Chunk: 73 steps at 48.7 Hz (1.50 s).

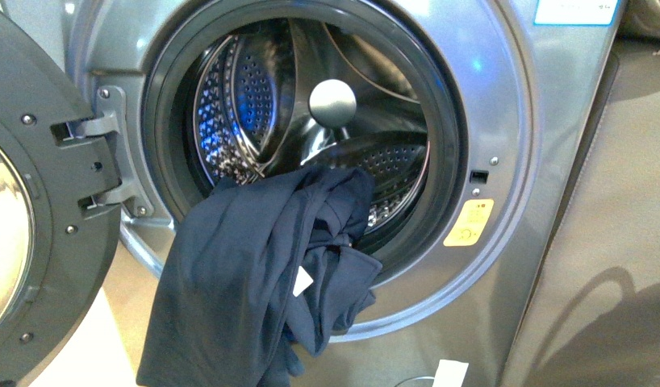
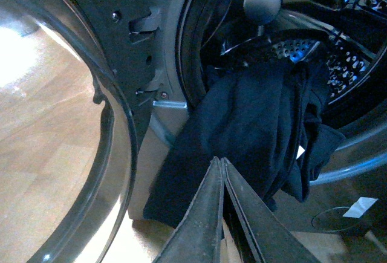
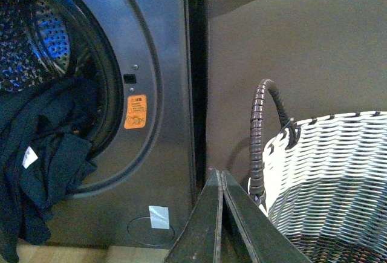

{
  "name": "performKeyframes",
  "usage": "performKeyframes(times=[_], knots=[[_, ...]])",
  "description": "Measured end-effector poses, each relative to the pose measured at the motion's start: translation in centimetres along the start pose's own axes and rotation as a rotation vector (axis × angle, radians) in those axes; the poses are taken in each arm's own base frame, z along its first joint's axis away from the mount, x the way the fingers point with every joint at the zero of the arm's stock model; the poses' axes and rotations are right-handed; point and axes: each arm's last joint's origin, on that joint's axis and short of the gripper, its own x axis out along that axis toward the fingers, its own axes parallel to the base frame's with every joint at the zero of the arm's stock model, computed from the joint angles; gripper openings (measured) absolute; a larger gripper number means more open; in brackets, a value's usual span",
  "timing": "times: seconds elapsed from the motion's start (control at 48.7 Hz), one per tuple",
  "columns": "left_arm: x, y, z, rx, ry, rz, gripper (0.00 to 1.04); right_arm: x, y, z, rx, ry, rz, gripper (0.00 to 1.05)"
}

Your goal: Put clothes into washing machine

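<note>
Navy clothes (image 1: 246, 266) draped over washing machine (image 1: 504, 145) porthole rim at 6 o'clock, mostly hanging outside | door (image 1: 36, 201) open at 9 o'clock | left hand (image 2: 221, 169) pressed together, empty | right hand (image 3: 220, 178) pressed together, beside white basket (image 3: 338, 172)

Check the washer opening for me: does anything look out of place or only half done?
Yes. The navy garment is only partly inside the washing machine: its top rests on the dark gasket at the drum's mouth, while most of it hangs down outside over the front panel, white tag showing. The door is open. Both pincers are shut, holding nothing.
</note>
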Motion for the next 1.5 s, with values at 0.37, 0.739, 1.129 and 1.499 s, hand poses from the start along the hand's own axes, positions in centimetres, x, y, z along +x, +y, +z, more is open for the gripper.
performKeyframes(times=[0.37, 0.739, 1.129, 1.499], knots=[[-2.2, 0.6, -1.3, 0.000, -0.012, 0.025, 0.04, 0.0, 0.0, 0.0, 0.000, 0.000, 0.000, 0.02], [-3.7, 0.5, -1.1, 0.000, -0.022, 0.024, 0.04, 0.0, 0.0, 0.0, 0.000, 0.000, 0.000, 0.02], [-4.6, 0.5, -1.1, 0.000, -0.022, 0.024, 0.04, 0.0, 0.0, 0.0, 0.000, 0.000, 0.000, 0.02], [-5.7, 0.5, -1.4, 0.000, -0.015, 0.024, 0.04, 0.0, 0.0, 0.0, 0.000, 0.000, 0.000, 0.02]])
